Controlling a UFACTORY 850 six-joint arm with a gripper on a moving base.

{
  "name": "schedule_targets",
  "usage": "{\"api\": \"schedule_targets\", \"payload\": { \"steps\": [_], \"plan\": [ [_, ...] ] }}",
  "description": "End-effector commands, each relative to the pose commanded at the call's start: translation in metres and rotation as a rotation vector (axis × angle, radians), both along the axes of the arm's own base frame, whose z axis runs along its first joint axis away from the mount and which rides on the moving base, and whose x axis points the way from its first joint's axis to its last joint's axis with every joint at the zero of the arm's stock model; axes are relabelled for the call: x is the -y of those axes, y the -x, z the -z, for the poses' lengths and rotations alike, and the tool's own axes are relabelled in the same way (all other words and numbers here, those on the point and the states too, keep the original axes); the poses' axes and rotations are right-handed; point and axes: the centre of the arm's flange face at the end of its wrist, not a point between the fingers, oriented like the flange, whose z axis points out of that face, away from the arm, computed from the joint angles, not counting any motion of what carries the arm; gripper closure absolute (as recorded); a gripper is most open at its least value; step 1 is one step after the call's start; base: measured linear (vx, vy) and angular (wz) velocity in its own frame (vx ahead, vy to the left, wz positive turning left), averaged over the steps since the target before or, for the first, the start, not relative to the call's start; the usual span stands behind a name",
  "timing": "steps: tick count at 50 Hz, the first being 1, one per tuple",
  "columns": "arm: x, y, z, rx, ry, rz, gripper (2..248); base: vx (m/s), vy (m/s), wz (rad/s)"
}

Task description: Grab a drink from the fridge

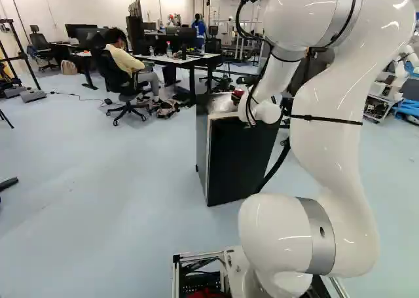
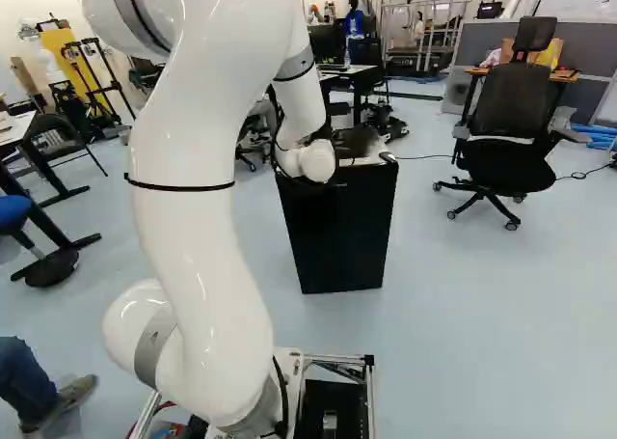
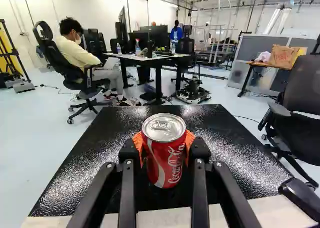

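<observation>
Evidently, the red can [image 3: 164,158] is upright over the near part of the fridge [image 2: 339,232] top, fingers [image 3: 200,151] clamped on both sides. Retrieval judged complete; next, confirm support before any release.

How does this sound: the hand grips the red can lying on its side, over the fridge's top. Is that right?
Not quite: the red can is upright, not on its side; the wrist view shows its lid facing up. The hand does grip it, over the fridge's top.
</observation>
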Motion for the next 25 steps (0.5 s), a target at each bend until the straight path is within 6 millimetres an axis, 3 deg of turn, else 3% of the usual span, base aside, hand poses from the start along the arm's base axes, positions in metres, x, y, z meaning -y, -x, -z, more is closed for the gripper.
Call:
{"api": "schedule_targets", "payload": {
  "steps": [16, 25],
  "plan": [
    [0.000, 0.001, -0.018, 0.031, 0.009, 0.000, 150, 0.000, 0.000, 0.000],
    [0.000, 0.001, -0.018, 0.031, 0.009, 0.000, 150, 0.000, 0.000, 0.000]
  ]
}}
